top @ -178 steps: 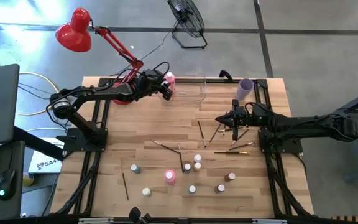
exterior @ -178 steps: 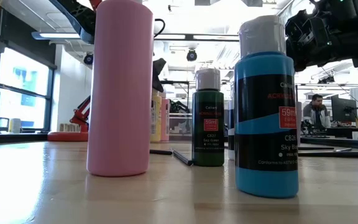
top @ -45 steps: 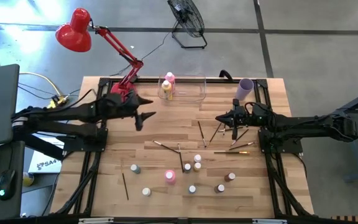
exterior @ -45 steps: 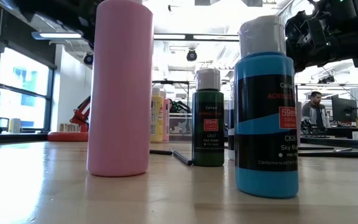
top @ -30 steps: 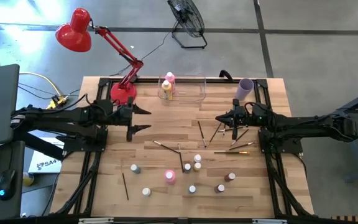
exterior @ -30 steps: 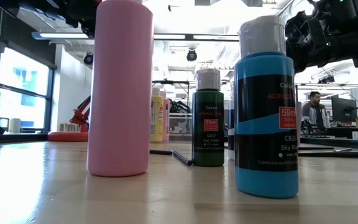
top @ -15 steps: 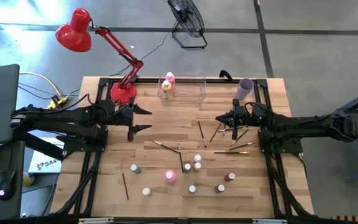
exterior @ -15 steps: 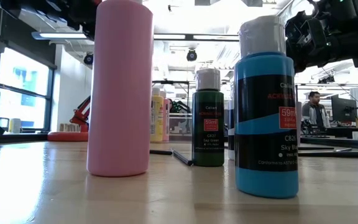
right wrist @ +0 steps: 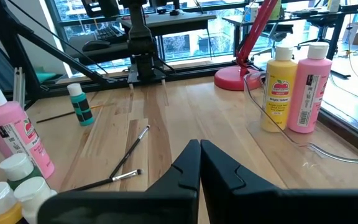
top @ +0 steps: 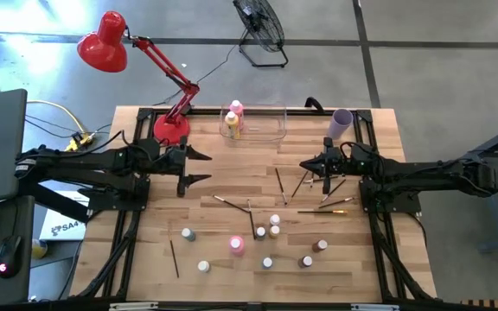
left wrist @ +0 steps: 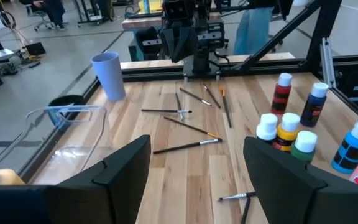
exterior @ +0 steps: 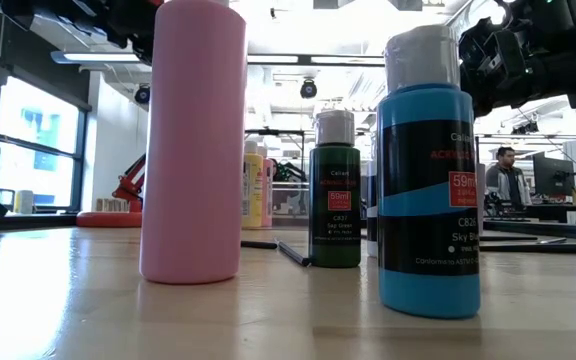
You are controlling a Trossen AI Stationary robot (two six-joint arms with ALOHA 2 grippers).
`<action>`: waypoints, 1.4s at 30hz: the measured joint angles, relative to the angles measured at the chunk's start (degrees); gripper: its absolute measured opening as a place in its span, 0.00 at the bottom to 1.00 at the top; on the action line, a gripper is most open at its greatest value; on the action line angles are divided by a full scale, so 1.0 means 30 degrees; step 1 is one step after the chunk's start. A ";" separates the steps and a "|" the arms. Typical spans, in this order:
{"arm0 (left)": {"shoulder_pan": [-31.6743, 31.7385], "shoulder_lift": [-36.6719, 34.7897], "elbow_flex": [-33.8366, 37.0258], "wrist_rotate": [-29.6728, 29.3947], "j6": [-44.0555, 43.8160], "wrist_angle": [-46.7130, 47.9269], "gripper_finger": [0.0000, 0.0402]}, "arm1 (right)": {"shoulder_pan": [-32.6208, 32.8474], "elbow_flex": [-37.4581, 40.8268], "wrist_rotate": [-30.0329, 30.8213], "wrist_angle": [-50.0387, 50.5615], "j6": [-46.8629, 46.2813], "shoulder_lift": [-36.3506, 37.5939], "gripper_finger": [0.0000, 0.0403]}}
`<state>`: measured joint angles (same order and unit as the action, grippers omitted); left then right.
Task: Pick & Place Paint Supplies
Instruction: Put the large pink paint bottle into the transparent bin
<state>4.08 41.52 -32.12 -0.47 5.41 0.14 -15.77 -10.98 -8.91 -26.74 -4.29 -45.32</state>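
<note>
Left gripper (top: 191,166): standing empty, fingers wide, having withdrawn from the clear bin (top: 266,130).
Bin contents: now holding two tall bottles (top: 233,120).
Right gripper (top: 306,165): waiting, fingers pressed together.
Pink bottle (top: 236,245): awaiting pickup.

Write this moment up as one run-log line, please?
left end effector: open, empty, over the table's left | right end effector: shut, empty, over paintbrushes | clear bin: yellow bottle, pink bottle | table: third pink bottle, small bottles

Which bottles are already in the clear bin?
Two: a yellow bottle and a pink bottle stand upright inside the clear bin.
</note>
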 joint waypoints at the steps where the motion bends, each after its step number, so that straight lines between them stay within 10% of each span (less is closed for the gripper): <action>1: 0.0000 0.0000 0.0000 -0.0007 0.0000 0.0007 0.63 | 0.0003 -0.0004 0.0000 0.0000 0.0000 0.0000 0.01; 13: 0.0007 0.0000 0.0000 0.0649 0.0007 -0.0058 0.63 | 0.0000 0.0000 0.0000 0.0007 0.0000 0.0000 0.01; 23: 0.0000 0.0101 -0.0007 0.7537 0.1227 -0.0933 0.63 | 0.0007 -0.0007 0.0000 0.0007 0.0000 0.0000 0.01; 42: -0.1666 0.7542 -0.0029 1.2029 0.5730 -0.5190 0.63 | 0.0000 0.0000 -0.0007 0.0002 -0.0124 0.0000 0.01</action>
<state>-0.92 64.14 -32.21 35.62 22.60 -15.43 -15.77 -10.98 -8.93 -26.74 -4.67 -45.32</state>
